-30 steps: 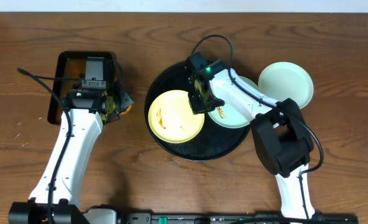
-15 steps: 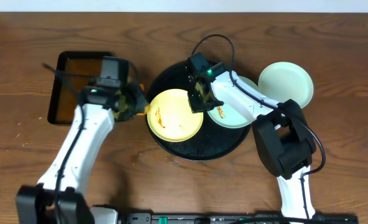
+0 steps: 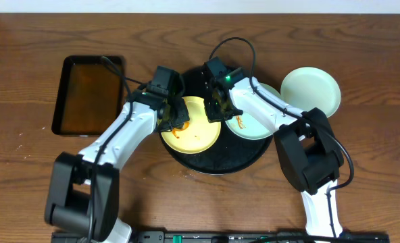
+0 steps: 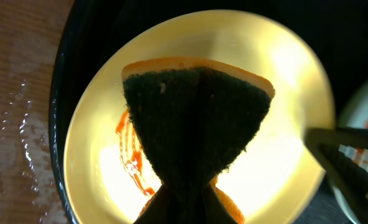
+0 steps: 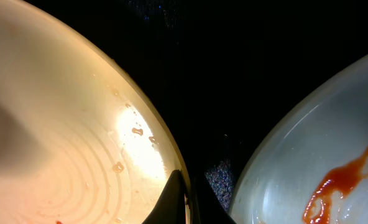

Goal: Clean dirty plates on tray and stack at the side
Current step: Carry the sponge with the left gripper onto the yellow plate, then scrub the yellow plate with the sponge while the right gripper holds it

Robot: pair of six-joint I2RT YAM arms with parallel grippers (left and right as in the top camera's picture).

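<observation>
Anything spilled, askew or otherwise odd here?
Droplets are spattered on the wood tabletop beside the round black tray, seen from the left wrist; small specks also lie on the table near its front edge. Nothing else looks odd.

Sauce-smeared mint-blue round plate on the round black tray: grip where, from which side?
Pinch the thin upturned rim of the smeared mint-blue plate on its right side, coming from the right. It's shallow, so only the rim offers a hold; that side seems to overhang the black round tray, while the pale yellow plate crowds the left.
</observation>
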